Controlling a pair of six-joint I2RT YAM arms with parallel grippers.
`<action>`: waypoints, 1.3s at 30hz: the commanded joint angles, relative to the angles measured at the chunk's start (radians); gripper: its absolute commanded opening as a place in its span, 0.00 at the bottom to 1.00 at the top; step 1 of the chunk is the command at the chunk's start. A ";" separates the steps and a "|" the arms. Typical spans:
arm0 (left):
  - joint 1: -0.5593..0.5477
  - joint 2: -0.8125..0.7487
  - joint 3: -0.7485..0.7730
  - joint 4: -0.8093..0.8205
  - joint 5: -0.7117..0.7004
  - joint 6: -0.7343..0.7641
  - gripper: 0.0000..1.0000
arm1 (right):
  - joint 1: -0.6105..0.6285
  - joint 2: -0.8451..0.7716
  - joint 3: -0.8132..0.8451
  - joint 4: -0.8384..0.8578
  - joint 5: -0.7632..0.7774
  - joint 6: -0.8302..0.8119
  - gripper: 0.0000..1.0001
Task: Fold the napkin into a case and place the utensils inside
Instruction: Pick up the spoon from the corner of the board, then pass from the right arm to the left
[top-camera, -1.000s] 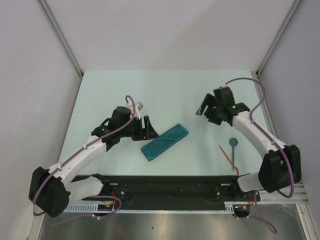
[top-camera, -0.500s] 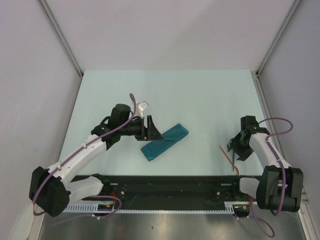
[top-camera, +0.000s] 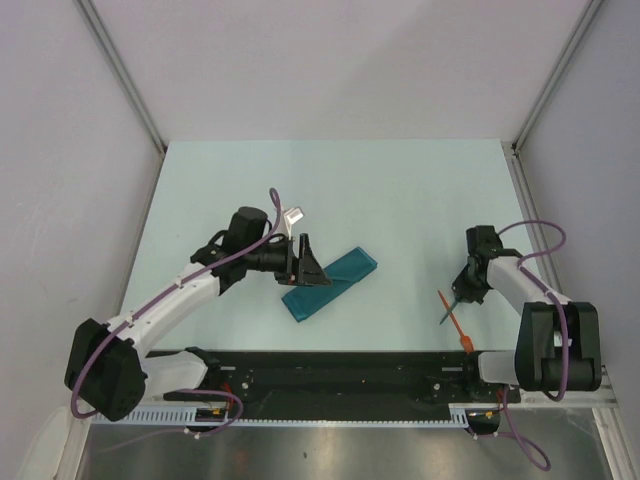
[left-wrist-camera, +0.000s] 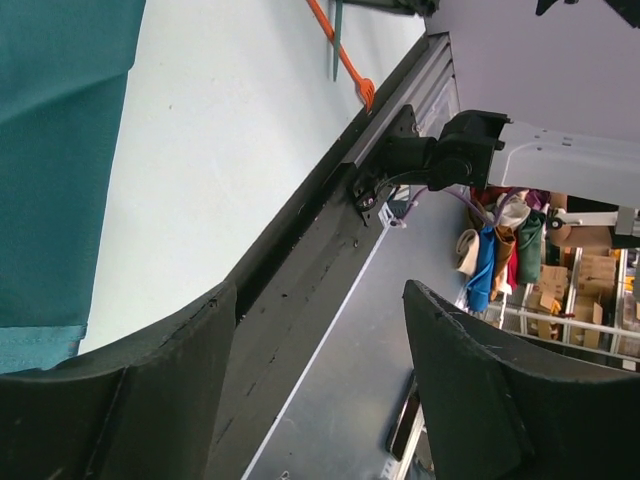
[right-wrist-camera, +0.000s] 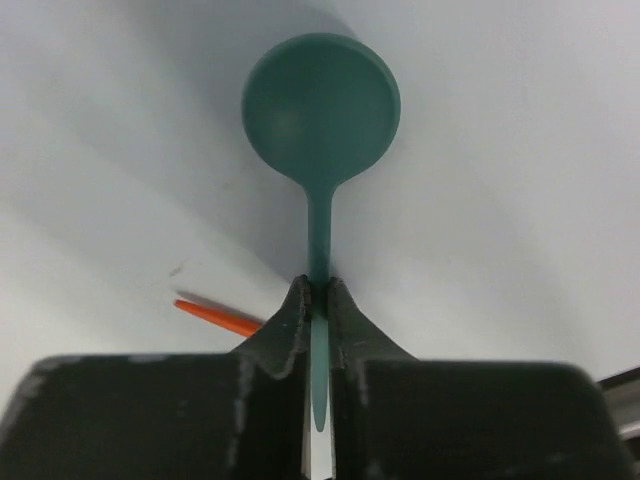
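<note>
Right gripper (right-wrist-camera: 318, 300) pinches the teal spoon (right-wrist-camera: 320, 100) by its slim handle near the table's (top-camera: 400, 190) right front corner, orange fork (top-camera: 455, 322) just beside it, while the left gripper (top-camera: 308, 268) hangs wide open over the folded napkin (top-camera: 335, 280) mid-table, probably ready to hold its mouth open.

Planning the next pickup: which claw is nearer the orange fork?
Right. The right claw, shut on the green spoon, sits right beside the orange fork; the left claw is at the teal napkin, well to the fork's left.
</note>
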 joint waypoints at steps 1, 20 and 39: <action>0.024 0.013 0.027 0.014 0.045 0.018 0.74 | 0.123 0.027 0.140 0.083 0.125 -0.087 0.00; 0.439 -0.071 -0.028 -0.060 0.070 -0.009 0.79 | 0.813 0.394 0.723 0.060 -0.128 -1.339 0.00; 0.283 0.120 0.003 -0.043 0.011 0.043 0.50 | 0.982 0.376 0.757 -0.044 -0.214 -1.454 0.00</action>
